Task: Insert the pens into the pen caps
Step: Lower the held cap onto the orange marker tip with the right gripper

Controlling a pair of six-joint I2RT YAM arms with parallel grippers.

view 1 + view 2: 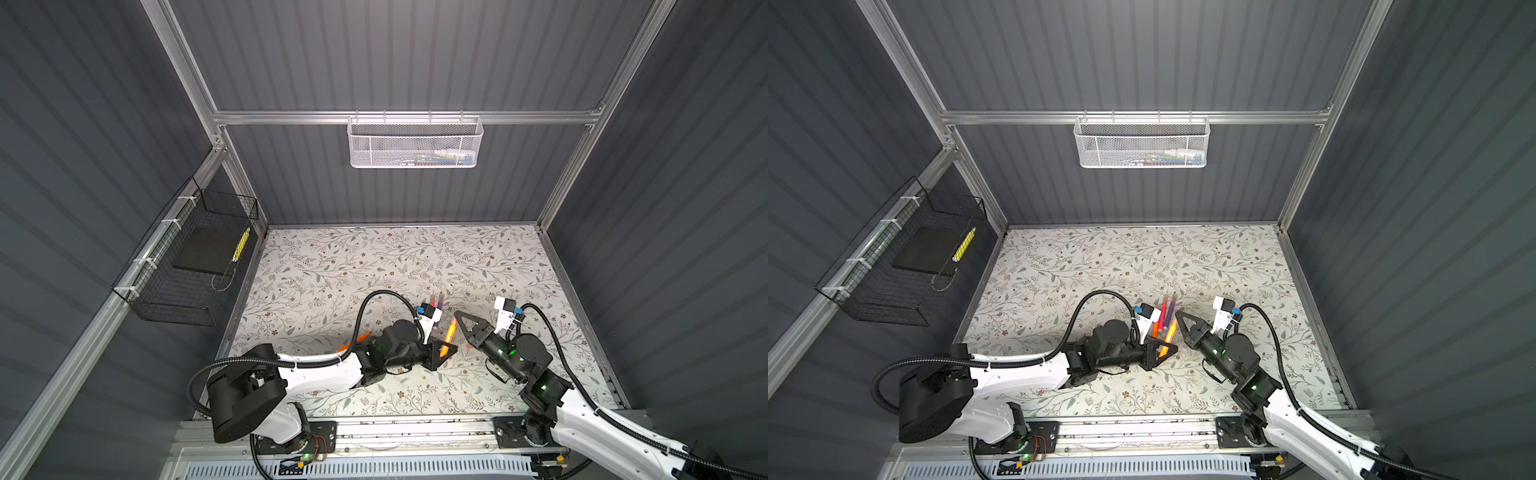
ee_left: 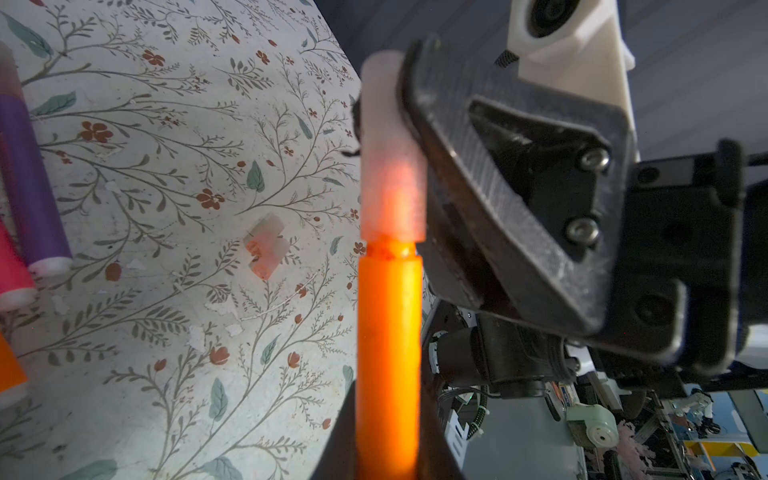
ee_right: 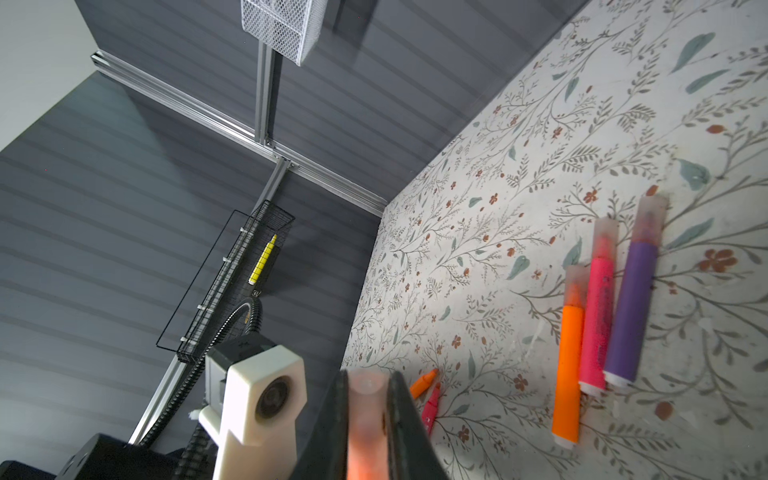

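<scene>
My left gripper (image 2: 388, 415) is shut on an orange pen (image 2: 388, 345), held above the floral table near the middle (image 1: 449, 334). A translucent pen cap (image 2: 390, 166) sits over that pen's tip, with a thin gap left at the collar. My right gripper (image 3: 368, 380) is shut on this cap (image 3: 365, 419), and both grippers meet tip to tip in both top views (image 1: 1177, 320). Capped orange (image 3: 567, 365), pink (image 3: 598, 316) and purple (image 3: 631, 307) pens lie side by side on the table. Uncapped orange (image 3: 424, 382) and pink (image 3: 431, 409) pens lie further off. A loose cap (image 2: 266, 249) rests on the table.
A white mesh basket (image 1: 415, 143) hangs on the back wall. On the left wall hangs a black wire basket (image 1: 195, 266) with a yellow marker (image 1: 241, 245) in it. Grey walls and aluminium rails close the table in on three sides.
</scene>
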